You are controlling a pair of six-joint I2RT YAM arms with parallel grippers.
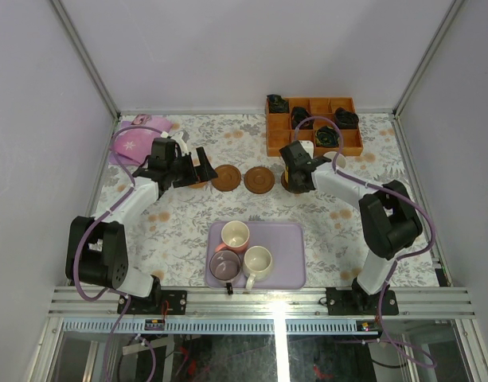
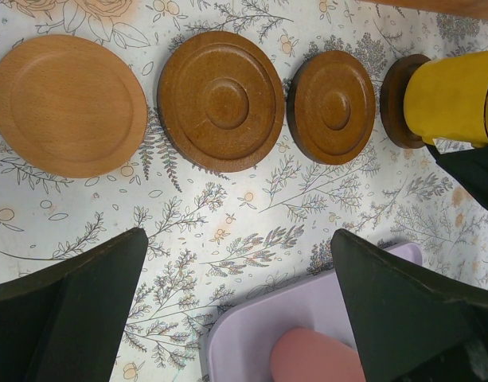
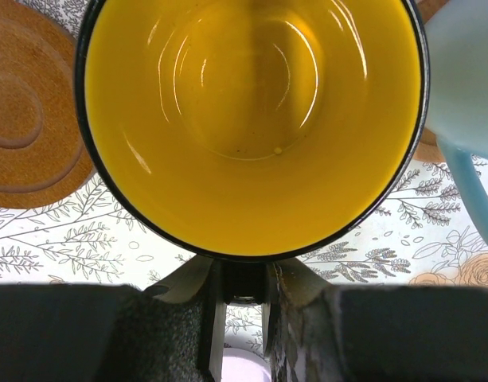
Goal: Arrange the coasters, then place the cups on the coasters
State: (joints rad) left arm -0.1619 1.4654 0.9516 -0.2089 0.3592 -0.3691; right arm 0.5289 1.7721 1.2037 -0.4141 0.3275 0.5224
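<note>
Yellow cup (image 2: 457, 95) over the row's fourth coaster (image 2: 396, 102), landed or not we cannot tell; right gripper (image 3: 240, 278) narrowly pinched on its handle, we judge to centre it. Left gripper (image 2: 238, 239) gapes empty above the coasters (image 2: 221, 99).

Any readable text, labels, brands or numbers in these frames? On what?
No readable text in any view.
yellow cup: plain, no print.
coasters: turned rings only, no marks.
tray: plain.
tablecloth: flowers and leaves only, no words.
small coloured part at the near edge: too small to tell whether it bears text.
</note>
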